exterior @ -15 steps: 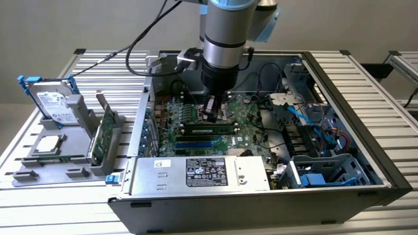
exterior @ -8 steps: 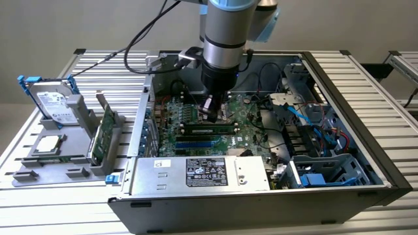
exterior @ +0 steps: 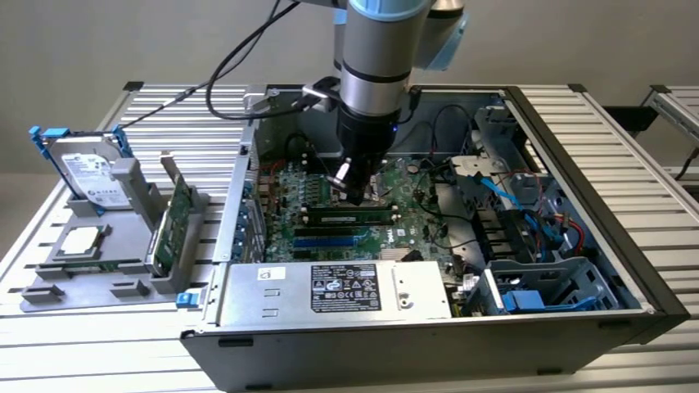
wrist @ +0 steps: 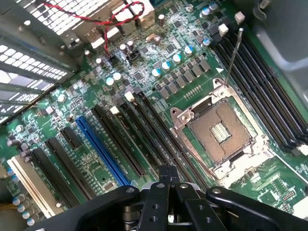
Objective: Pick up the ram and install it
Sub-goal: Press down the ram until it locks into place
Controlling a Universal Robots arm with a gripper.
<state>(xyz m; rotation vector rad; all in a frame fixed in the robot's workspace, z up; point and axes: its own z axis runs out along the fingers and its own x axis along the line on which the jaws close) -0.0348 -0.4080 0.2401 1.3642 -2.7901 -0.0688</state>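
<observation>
While the parts holder (exterior: pixel 104 270) at the tabletop's (exterior: pixel 611 123) left edge is seen to carry a drive and a wide card, the ram (exterior: pixel 349 216) is found seated in a black slot on the motherboard (exterior: pixel 327 184) inside the open case (exterior: pixel 568 213). The hand (exterior: pixel 358 195) is held just above it, fingers (wrist: pixel 166 185) together, nothing clamped. Judged risk: uneven downward pressure could leave one end unlatched or flex the board.

1. 1 arm w/ 1 gripper (wrist: pixel 168 185) hanging over 1 open PC case (exterior: pixel 611 237).
2. 1 motherboard (wrist: pixel 159 91) showing: 1 blue slot (wrist: pixel 101 144), 1 CPU socket (wrist: pixel 222 134).
3. 1 hard drive (exterior: pixel 93 168), 1 expansion card (exterior: pixel 173 217) sitting on 1 grey holder (exterior: pixel 65 282).
4. 1 PSU (exterior: pixel 339 291).
</observation>
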